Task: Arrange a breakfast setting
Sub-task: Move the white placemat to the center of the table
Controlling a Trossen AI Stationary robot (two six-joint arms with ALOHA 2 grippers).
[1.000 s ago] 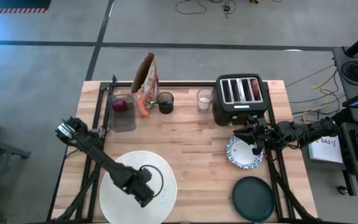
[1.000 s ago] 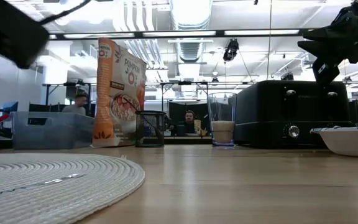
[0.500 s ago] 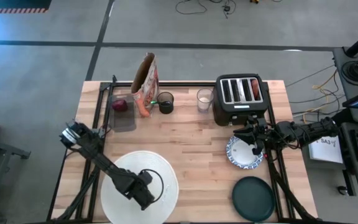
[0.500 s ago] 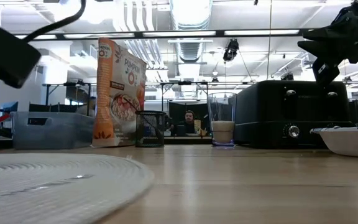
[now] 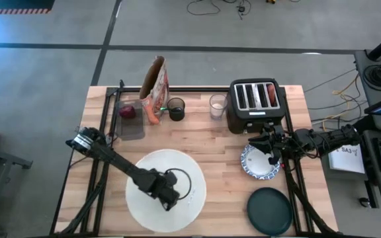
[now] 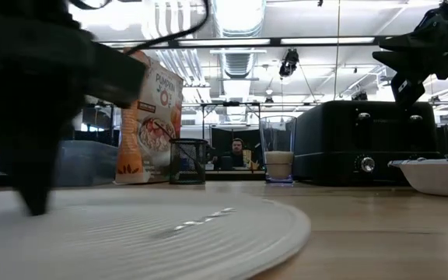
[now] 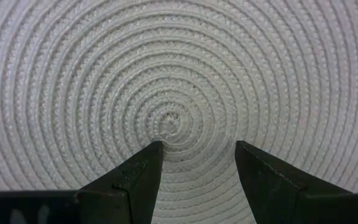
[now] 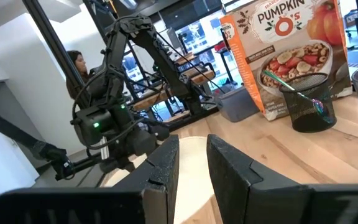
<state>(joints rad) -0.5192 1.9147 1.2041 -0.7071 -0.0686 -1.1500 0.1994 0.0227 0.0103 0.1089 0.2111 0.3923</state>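
The big round white mat (image 5: pixel 166 190) lies flat on the table near the front, left of the middle; it also fills the left wrist view (image 7: pixel 166 62). My left gripper (image 5: pixel 167 196) stands on the mat's middle, fingers apart. My right gripper (image 5: pixel 270 148) hovers nearly shut and empty above the far rim of the blue-and-white bowl (image 5: pixel 260 162). The dark green plate (image 5: pixel 270 210) lies at the front right. The small glass (image 5: pixel 217 106) stands beside the toaster. The red apple (image 5: pixel 129 112) sits in a clear tub. The spoon (image 8: pixel 291 84) stands in a dark mesh cup. My left gripper comes from above, pointing down. Its two spread fingertips (image 7: pixel 148 155) rest on the woven surface beside the mat's centre (image 7: pixel 169 121). The mat lies flat on the table under them, and nothing is pinched between the fingers.
A black four-slot toaster (image 5: pixel 256 104) stands at the back right, just behind the bowl. A cereal box (image 5: pixel 155 89) and the mesh cup (image 5: pixel 175 108) stand at the back, left of the middle. Bare wood lies between the mat and the bowl.
My left gripper has moved toward the table's right edge and a little toward the far edge, its tips staying on the mat. The mat has slid flat along the table with it, toward the middle.
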